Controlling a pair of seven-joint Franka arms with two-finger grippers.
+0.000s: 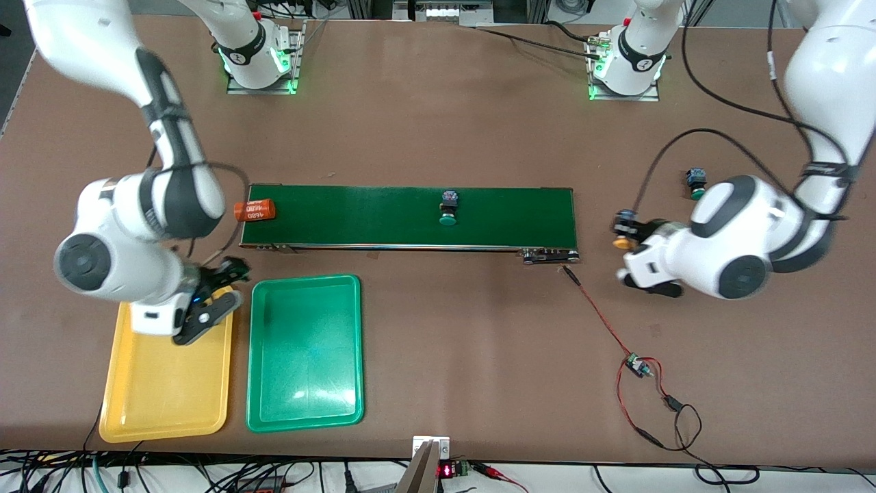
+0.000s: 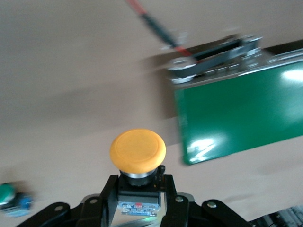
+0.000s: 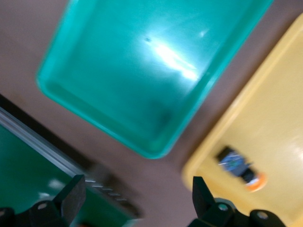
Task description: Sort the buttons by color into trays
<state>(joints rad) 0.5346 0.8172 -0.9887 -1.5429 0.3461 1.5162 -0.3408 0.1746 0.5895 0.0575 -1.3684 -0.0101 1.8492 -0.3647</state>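
Buttons are mid-sort: the left gripper (image 2: 137, 201), at right of frame, pinches a yellow button (image 2: 138, 158) that could slip off-belt, while the right gripper (image 1: 215, 298) hangs spread over the yellow tray (image 1: 164, 411).

The shallow green plastic tray (image 1: 305, 352) is lying bare beside the yellow tray (image 1: 164, 397), whose conveyor-side end the right pincer (image 1: 217, 296) is crowding.
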